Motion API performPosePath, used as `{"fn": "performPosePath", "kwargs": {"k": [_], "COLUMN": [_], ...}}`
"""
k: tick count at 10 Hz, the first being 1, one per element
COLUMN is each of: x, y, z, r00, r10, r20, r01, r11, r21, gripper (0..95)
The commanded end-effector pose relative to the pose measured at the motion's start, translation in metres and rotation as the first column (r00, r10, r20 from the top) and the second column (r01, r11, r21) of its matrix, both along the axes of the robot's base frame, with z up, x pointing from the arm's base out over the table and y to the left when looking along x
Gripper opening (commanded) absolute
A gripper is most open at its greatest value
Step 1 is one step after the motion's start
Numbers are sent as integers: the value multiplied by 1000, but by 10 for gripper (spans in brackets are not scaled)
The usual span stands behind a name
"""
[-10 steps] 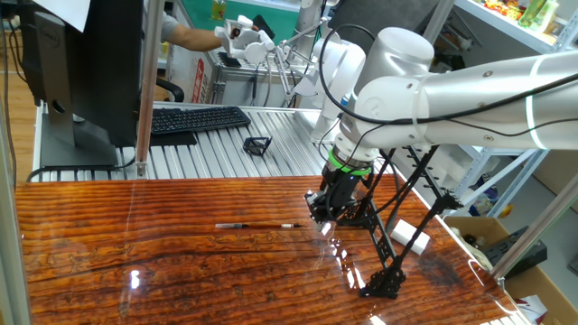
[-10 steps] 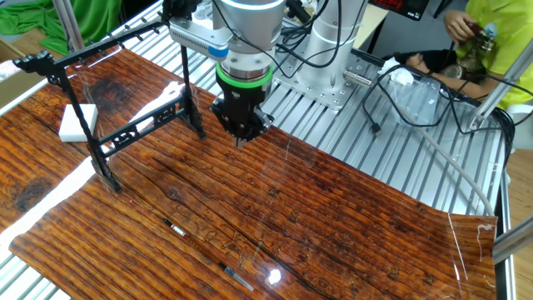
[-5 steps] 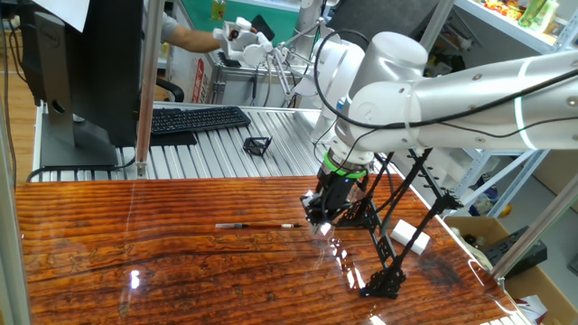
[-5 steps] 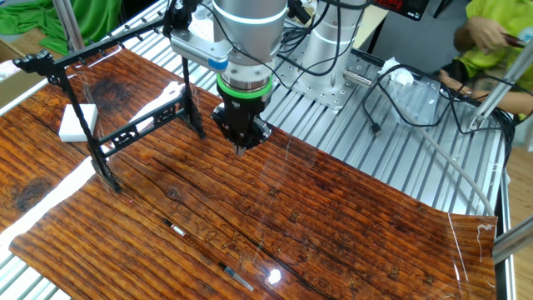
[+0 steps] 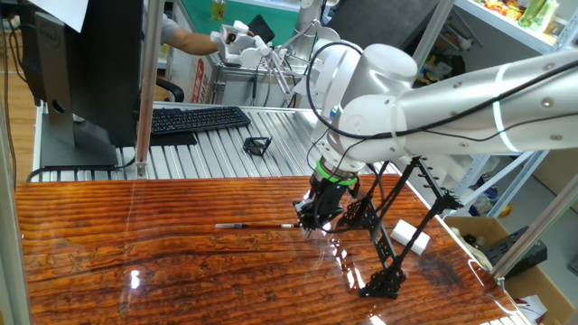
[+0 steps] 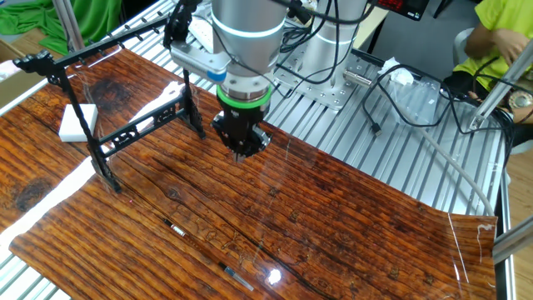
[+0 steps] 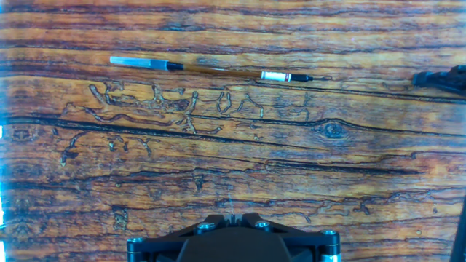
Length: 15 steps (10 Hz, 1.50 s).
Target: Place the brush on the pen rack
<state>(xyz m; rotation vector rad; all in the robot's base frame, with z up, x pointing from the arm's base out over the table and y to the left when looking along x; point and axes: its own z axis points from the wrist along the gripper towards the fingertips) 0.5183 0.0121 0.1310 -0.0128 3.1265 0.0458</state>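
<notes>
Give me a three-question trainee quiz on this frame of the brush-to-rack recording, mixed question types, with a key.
1. True or false: the brush already rests on the pen rack.
2. Multiple choice: the gripper has its jaws (A) wide open, (B) shut on nothing, (C) shut on the brush.
3. Short answer: what pale object lies on the table beside the rack?

Key:
1. False; it lies flat on the wood, apart from the rack.
2. B.
3. A small white block.
</notes>
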Motion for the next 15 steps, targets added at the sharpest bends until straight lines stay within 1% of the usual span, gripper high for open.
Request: {"fn": "performPosePath", "kwargs": {"k": [1, 7, 10, 12, 13, 15], "x": [4, 26, 40, 48, 53, 57], "y": [0, 2, 10, 12, 12, 11], "z": [-2, -15, -20, -22, -24, -31], "r00": [1000, 1000, 999, 998, 997, 997], "r10": [-4, -21, -48, -66, -72, -71], "r20": [-2, -3, -4, -5, -5, -3], "r01": [4, 21, 48, 66, 72, 71], "r11": [1000, 1000, 999, 998, 997, 997], "r21": [2, 3, 2, 2, 2, 2], "gripper": [0, 0, 0, 0, 0, 0]}}
